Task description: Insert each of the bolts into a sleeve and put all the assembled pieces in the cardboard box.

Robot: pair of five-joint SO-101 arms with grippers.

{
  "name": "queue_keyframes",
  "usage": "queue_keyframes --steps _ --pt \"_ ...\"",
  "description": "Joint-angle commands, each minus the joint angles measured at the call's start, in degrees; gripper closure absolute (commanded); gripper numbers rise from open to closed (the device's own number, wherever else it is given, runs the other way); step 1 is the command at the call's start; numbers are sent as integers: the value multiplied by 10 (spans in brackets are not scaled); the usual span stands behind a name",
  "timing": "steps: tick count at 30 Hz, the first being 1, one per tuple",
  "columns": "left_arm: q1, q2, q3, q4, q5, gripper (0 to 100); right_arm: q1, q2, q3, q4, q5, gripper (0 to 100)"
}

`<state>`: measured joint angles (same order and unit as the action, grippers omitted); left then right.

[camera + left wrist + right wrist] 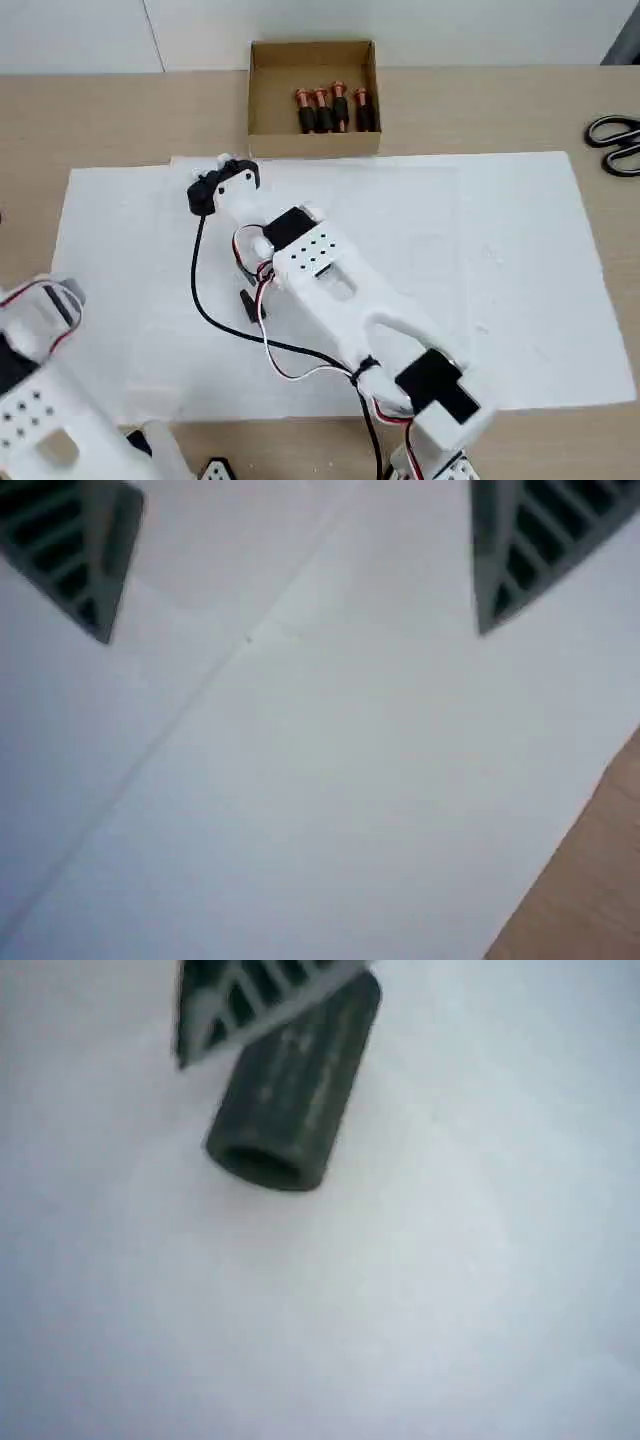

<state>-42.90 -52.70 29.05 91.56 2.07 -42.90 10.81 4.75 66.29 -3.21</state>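
A black sleeve shows its hollow end in the right wrist view, held just above the white paper. My right gripper is shut on it, with one ribbed finger laid across its far end. From above, that arm's gripper end sits left of centre, a little below the cardboard box. Several assembled pieces, black with copper heads, lie side by side in the box. My left gripper is open over bare paper, nothing between its fingers. Its arm is at the near left corner.
White paper covers most of the wooden table. Scissors lie at the far right edge. A small dark piece shows at the right gripper's tip, beside the arm's cables.
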Motion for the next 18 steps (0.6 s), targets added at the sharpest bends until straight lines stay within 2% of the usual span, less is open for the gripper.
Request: queue_keyframes --steps 1,8,18 --pt "0 -68 24 -27 2 778 -12 15 -17 -15 -22 788" --pt "0 -31 36 -26 -8 778 -56 40 -18 -21 -22 787" --pt "0 4 31 -27 -8 778 -56 40 -27 -19 -21 787"
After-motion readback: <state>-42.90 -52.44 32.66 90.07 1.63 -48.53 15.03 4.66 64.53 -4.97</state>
